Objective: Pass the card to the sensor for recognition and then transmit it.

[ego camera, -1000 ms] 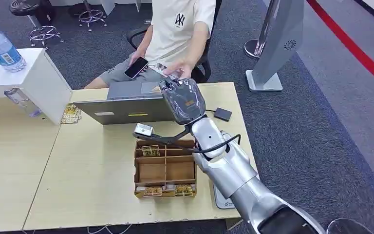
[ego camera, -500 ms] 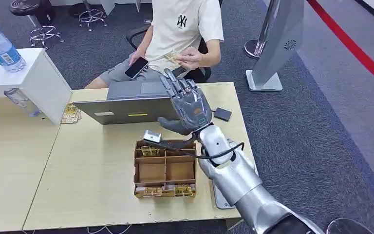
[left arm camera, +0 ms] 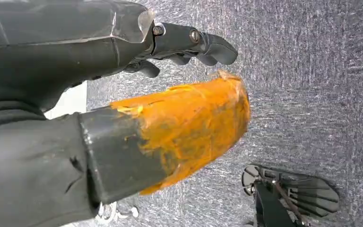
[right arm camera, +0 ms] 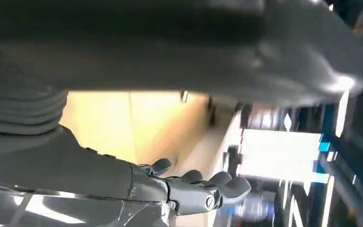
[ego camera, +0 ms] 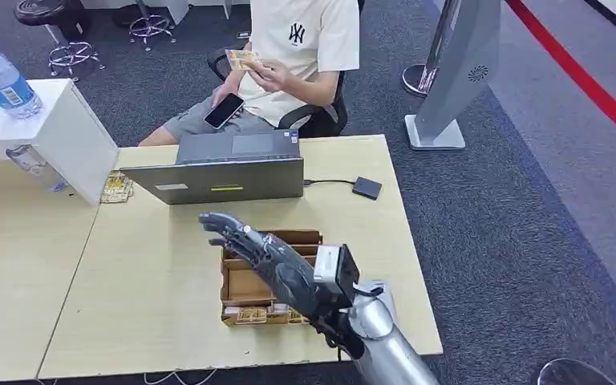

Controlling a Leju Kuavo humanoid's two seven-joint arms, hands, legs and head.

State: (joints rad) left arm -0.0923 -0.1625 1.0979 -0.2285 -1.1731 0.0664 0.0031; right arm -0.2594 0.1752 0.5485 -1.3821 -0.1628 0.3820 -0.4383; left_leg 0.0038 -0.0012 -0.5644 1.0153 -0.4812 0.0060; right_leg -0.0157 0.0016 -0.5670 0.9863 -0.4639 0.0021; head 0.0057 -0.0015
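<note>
Overhead, the empty, spread-fingered right hand hovers above the brown compartmented cardboard tray; beyond it, a seated person holds the yellowish card.

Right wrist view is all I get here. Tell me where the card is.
Observer: A seated person behind the table holds the card up in one hand.
Operator: Give me the right hand's position.
Observer: The right hand hovers over the brown divided tray, fingers spread, holding nothing.
Operator: Report the left hand.
Observer: The left hand hangs over grey carpet, holding nothing.
</note>
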